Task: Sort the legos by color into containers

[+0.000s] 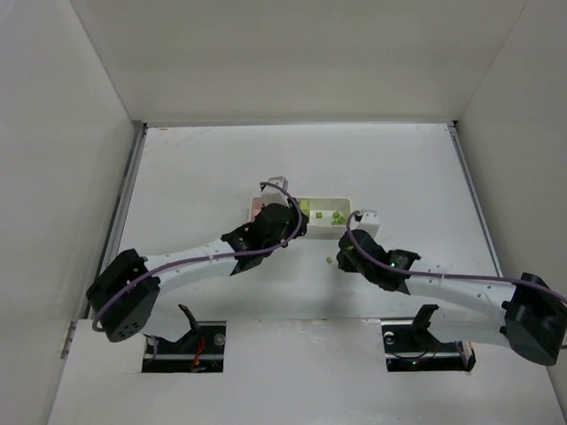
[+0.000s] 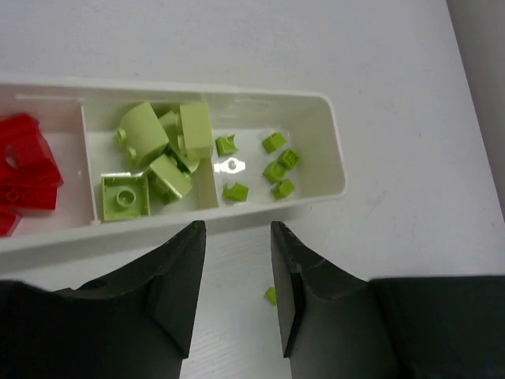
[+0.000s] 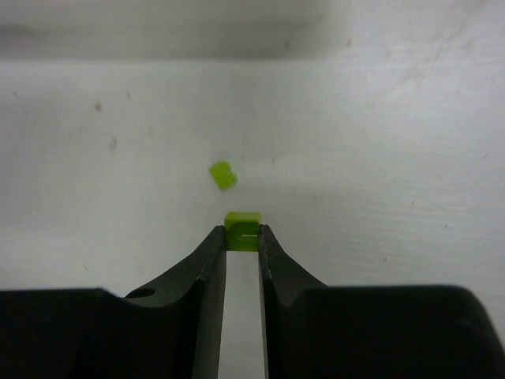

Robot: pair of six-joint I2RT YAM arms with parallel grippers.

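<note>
My right hand [image 3: 242, 239] is pinched tight on one tiny green brick [image 3: 242, 224], glossy and square-edged, gripped right at the fingertips over the white counter [image 3: 379, 158]. A loose brick [image 3: 222, 174] of the same bright green lies on the counter just beyond it. My left hand [image 2: 237, 229] hangs at the near side of the tray [image 2: 335, 150], its fingers a narrow gap apart with nothing between them. The tray is long, white and low-walled, split by dividers. Translucent red legos [image 2: 28, 166] sit in the left compartment, larger pale legos [image 2: 150, 158] of yellow-green are piled in the middle, and small green legos [image 2: 280, 170] are scattered in the right.
</note>
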